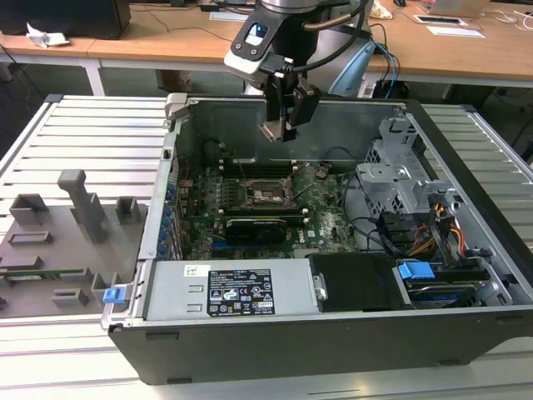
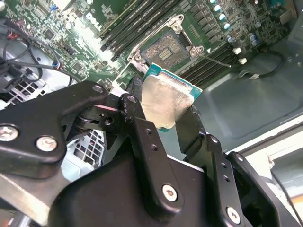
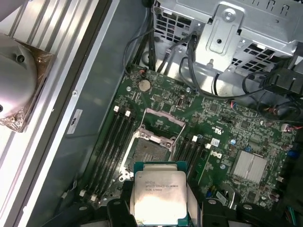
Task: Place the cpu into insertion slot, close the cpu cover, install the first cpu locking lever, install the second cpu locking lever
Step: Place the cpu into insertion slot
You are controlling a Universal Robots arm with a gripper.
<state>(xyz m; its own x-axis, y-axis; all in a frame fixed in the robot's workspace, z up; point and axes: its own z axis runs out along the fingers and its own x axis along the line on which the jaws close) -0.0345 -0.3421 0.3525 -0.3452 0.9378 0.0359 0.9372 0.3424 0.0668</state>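
Two black fingers [image 2: 142,130] of the gripper [image 2: 163,106] are clamped on the cpu [image 2: 165,97], pinching it by opposite edges. Its silver-grey metal top shows in both wrist views, with a green border around the plate. The chip hangs in the air and touches nothing but the fingers.

Below the gripper, and apart from the chip, lies the insertion slot [image 3: 150,149]. It is uncovered, its dark centre bare inside the metal rim. On the side of the slot farther from the gripper, the cpu cover [image 3: 165,116] is swung up and open, so that its square window frames the board behind it. Long black memory slots [image 3: 111,146] run on both sides of the socket.

In the exterior view the gripper hangs inside the open top of the computer case [image 1: 291,346], well above the green motherboard [image 1: 329,225]. Farther out from the gripper are a long black card [image 1: 258,227], a grey power supply [image 1: 229,292] and a metal drive cage [image 1: 400,179]. The case rests on a slatted metal bench [image 1: 92,125], which also carries grey fixtures [image 1: 83,204] well off to one side of the gripper.
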